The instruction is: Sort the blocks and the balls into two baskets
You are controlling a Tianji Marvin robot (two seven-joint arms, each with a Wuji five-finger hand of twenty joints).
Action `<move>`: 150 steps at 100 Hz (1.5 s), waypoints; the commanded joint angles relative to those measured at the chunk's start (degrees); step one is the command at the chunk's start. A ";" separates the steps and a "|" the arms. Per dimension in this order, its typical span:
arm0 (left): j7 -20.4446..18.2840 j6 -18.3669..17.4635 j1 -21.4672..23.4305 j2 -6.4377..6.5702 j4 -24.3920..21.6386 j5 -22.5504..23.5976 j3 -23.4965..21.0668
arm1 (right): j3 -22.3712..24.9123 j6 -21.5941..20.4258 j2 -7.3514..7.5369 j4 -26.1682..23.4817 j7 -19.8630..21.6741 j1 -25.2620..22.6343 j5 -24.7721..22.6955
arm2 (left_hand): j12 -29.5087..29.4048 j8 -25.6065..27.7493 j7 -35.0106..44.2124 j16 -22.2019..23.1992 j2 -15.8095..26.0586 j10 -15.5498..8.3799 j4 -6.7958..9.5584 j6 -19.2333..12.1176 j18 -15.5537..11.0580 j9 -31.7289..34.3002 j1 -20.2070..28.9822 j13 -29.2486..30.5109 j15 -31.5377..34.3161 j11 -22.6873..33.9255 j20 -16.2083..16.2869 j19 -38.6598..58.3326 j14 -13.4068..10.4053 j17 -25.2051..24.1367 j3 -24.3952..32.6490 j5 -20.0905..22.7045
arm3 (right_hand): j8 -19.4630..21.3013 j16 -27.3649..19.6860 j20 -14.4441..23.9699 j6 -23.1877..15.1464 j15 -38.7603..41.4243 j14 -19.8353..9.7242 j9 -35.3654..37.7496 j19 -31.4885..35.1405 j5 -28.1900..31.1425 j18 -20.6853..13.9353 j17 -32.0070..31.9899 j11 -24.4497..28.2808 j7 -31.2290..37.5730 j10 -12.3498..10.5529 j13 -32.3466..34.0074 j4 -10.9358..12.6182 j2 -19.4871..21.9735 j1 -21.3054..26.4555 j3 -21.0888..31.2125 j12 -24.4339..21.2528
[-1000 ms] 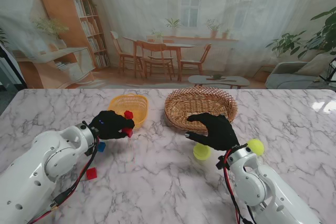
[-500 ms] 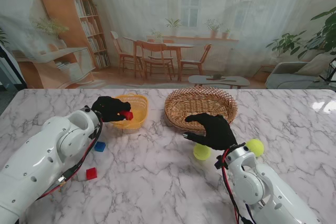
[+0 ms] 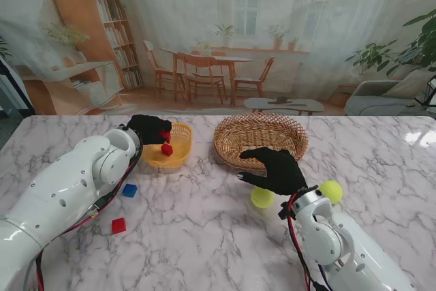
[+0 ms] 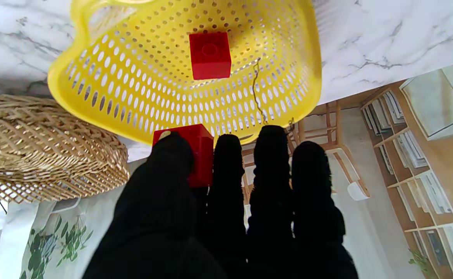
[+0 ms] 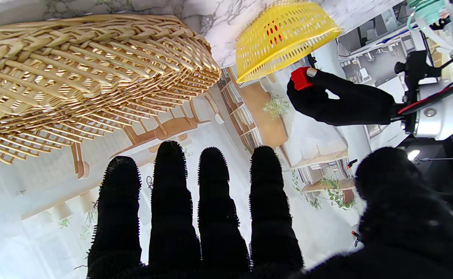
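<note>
My left hand (image 3: pixel 148 129) hovers at the left rim of the yellow plastic basket (image 3: pixel 182 132), shut on a red block (image 3: pixel 163 135). The left wrist view shows that held block (image 4: pixel 197 153) pinched between thumb and fingers, above the basket's perforated wall (image 4: pixel 106 81). Another red block (image 4: pixel 210 55) lies inside the basket. My right hand (image 3: pixel 278 170) is open, fingers spread, just above a yellow-green ball (image 3: pixel 261 198) in front of the wicker basket (image 3: pixel 259 134). A second ball (image 3: pixel 332 190) rests to its right. A blue block (image 3: pixel 129 190) and a red block (image 3: pixel 118 225) lie on the marble near my left arm.
The wicker basket (image 5: pixel 75 69) fills much of the right wrist view, with the yellow basket (image 5: pixel 284 35) and my left hand (image 5: pixel 342 102) beyond it. The two baskets stand side by side at the table's far middle.
My left hand has carried the red block away from me to the yellow basket's rim. The right hand has hardly moved.
</note>
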 commanded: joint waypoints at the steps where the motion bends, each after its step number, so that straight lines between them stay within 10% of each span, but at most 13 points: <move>1: -0.61 0.62 -0.80 -0.98 1.13 -0.50 0.68 | 0.04 0.25 0.04 0.18 0.08 -0.12 -0.29 | -2.50 -1.83 -0.98 -0.15 0.05 1.22 0.49 -0.28 -0.23 -2.93 2.15 -1.56 -0.26 1.83 1.76 1.66 0.72 -0.91 -0.53 -1.24 | 0.76 0.77 0.31 0.34 -0.12 -0.14 0.24 0.21 0.96 1.26 -0.53 -0.21 0.38 -0.48 0.60 1.41 2.60 0.91 -0.53 0.52; 36: 1.18 1.79 -2.60 -1.42 4.16 -1.71 4.34 | 0.52 0.08 -0.01 0.05 -0.44 -0.49 -0.45 | -30.76 -20.21 -24.05 -5.75 4.09 5.36 0.46 3.42 0.14 -14.49 -4.32 -5.69 -5.89 -1.69 1.61 -1.56 1.46 -3.97 -3.07 -1.64 | 0.74 0.76 0.30 0.41 -0.13 -0.12 0.09 0.14 0.88 1.28 -0.64 -0.29 0.34 -0.26 0.56 1.41 2.64 0.91 -0.51 0.50; 88: -0.73 -3.55 4.45 0.09 -1.95 3.21 -5.03 | 0.53 0.05 -0.02 0.26 -0.42 -0.31 -0.33 | -33.77 -21.25 -26.00 -10.28 5.05 5.95 0.18 3.38 0.37 -14.29 -6.92 -7.41 -10.42 -4.09 -0.84 -7.14 2.70 -6.44 -4.34 0.82 | 0.72 0.76 0.31 0.42 -0.15 -0.10 0.17 0.14 0.80 1.37 -0.66 -0.26 0.30 -0.42 0.55 1.42 2.63 0.92 -0.49 0.51; 110: -2.59 -9.04 12.40 1.09 -8.90 7.88 -14.18 | 0.34 0.14 0.00 0.39 -0.20 -0.14 -0.30 | -38.40 -21.52 -27.53 -21.53 6.24 6.66 -0.66 3.82 -0.15 -14.51 -11.37 -10.76 -18.12 -8.98 -7.83 -14.30 3.75 -9.09 -5.13 0.70 | 0.74 0.76 0.30 0.42 -0.15 -0.16 0.24 0.12 0.83 1.29 -0.65 -0.24 0.33 -0.33 0.55 1.41 2.66 0.91 -0.49 0.52; 150: 1.37 -18.79 27.55 1.52 -18.47 12.98 -30.32 | 0.17 0.43 0.01 0.49 -0.06 0.01 -0.28 | -38.36 -21.55 -28.10 -22.43 6.32 6.70 -0.79 4.08 1.02 -13.66 -12.78 -11.95 -17.75 -9.33 -9.05 -14.99 4.34 -10.45 -5.28 1.01 | 0.72 0.75 0.31 0.44 -0.18 -0.12 0.24 0.12 0.91 1.28 -0.64 -0.30 0.31 -0.27 0.50 1.41 2.64 0.92 -0.50 0.50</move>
